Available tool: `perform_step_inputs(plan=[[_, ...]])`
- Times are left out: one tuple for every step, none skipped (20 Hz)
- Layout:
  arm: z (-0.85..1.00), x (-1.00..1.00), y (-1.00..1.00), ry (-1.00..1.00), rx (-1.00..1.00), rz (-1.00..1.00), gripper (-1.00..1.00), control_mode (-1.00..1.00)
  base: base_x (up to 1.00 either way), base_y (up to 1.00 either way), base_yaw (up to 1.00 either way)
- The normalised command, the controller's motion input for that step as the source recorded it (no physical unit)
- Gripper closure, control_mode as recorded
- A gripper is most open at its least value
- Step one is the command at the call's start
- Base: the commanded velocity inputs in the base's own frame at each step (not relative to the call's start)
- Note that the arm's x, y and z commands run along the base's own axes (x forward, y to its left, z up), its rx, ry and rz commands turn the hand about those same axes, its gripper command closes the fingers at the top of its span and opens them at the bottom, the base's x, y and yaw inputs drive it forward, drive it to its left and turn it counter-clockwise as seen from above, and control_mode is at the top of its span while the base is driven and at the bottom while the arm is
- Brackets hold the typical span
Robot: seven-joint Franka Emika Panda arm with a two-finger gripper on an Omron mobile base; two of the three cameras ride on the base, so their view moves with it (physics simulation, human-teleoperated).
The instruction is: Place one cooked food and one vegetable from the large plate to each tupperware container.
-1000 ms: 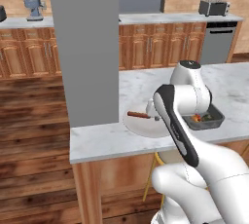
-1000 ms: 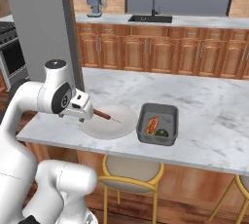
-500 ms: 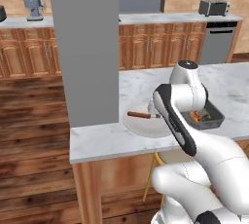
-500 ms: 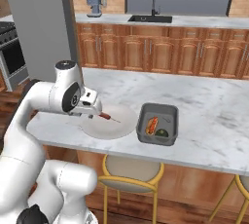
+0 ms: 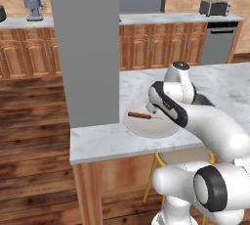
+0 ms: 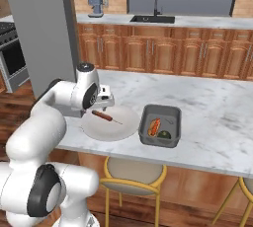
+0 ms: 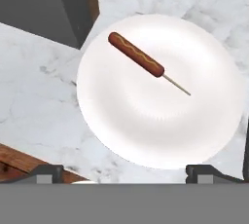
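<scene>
The large plate (image 7: 160, 121) is round and off-white and lies on the marble counter, with a brown corn dog (image 7: 136, 55) on a stick across its far half. My gripper (image 7: 127, 173) hangs above the plate's near edge, open wide, with nothing between its fingertips (image 7: 46, 172). From the right base view the gripper (image 6: 105, 103) hovers just over the corn dog (image 6: 102, 116) on the plate (image 6: 118, 128). Right of the plate sits the dark grey tupperware container (image 6: 161, 108). It holds an orange cooked piece (image 6: 154, 126) and a dark green vegetable (image 6: 164, 134). The plate (image 5: 146, 127) shows partly under my arm.
A tall grey column (image 6: 34, 33) stands on the counter's left end, close behind the plate. The counter's front edge (image 6: 148, 154) runs just before the plate, with yellow stools (image 6: 131, 174) beneath. Bare marble (image 6: 217, 117) stretches to the right of the container.
My hand has swung from the left of the plate to above it, over the corn dog. Its jaws stayed open. Plate and container have not moved.
</scene>
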Motion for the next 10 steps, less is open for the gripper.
perform_step_inputs(plan=[[-0.05,0.58,0.00,0.19,-0.03,0.28,-1.00,-1.00,0.00,0.00,0.00],[-0.01,0.54,0.00,0.23,-0.02,0.25,-1.00,-1.00,0.00,0.00,0.00],[-0.03,0.42,0.00,0.22,-0.03,0.20,-1.00,-1.00,0.00,0.00,0.00],[-0.07,0.23,0.04,0.13,-0.05,0.16,-1.00,-1.00,0.00,0.00,0.00],[-0.09,0.26,0.00,0.10,-0.07,0.11,-1.00,-1.00,0.00,0.00,0.00],[-0.11,0.14,0.00,0.05,-0.07,0.03,-1.00,-1.00,0.00,0.00,0.00],[-0.11,0.18,0.00,0.04,-0.08,0.02,-1.00,-1.00,0.00,0.00,0.00],[-0.14,0.21,0.00,0.03,-0.09,0.01,-1.00,-1.00,0.00,0.00,0.00],[-0.26,0.25,0.00,0.00,-0.10,0.01,-1.00,-1.00,0.00,0.00,0.00],[-0.29,0.27,0.00,0.00,-0.11,0.02,-1.00,-1.00,0.00,0.00,0.00]])
